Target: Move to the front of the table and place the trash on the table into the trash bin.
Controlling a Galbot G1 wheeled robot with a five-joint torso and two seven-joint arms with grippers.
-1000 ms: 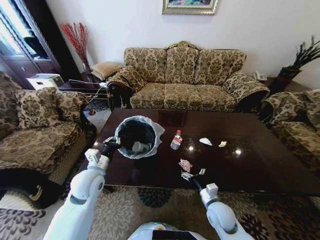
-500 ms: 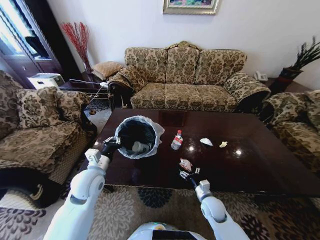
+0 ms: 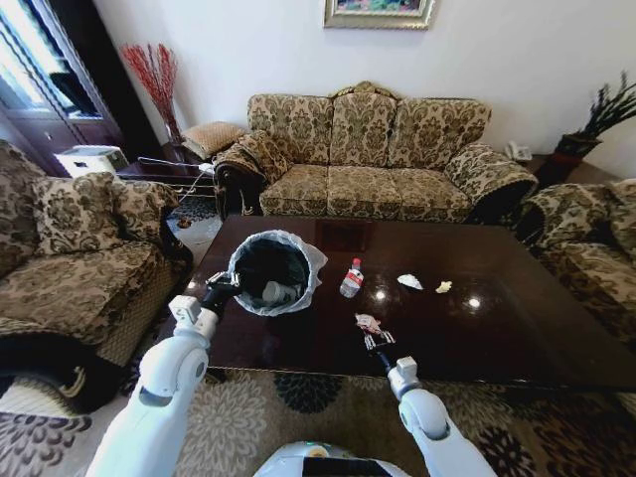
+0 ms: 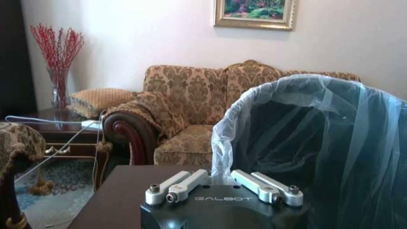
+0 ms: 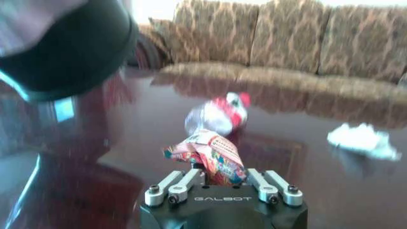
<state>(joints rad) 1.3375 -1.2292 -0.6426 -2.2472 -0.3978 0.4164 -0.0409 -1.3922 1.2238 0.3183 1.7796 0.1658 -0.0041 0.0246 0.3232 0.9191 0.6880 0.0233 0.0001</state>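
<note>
Right gripper (image 5: 218,179) low over the desk's (image 3: 517,328) near edge, jaws pinching a crumpled wrapper (image 5: 208,156) plain from the wrist, bottle (image 3: 350,278) and scraps (image 3: 408,281) beyond, left gripper (image 3: 220,285) clamped on the bin (image 3: 270,271) rim.

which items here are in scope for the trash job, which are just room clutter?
Job: trash bin, held at the rim by left gripper; wrapper in right gripper; bottle; paper scraps; table.
Clutter: sofa, vase, picture.
</note>
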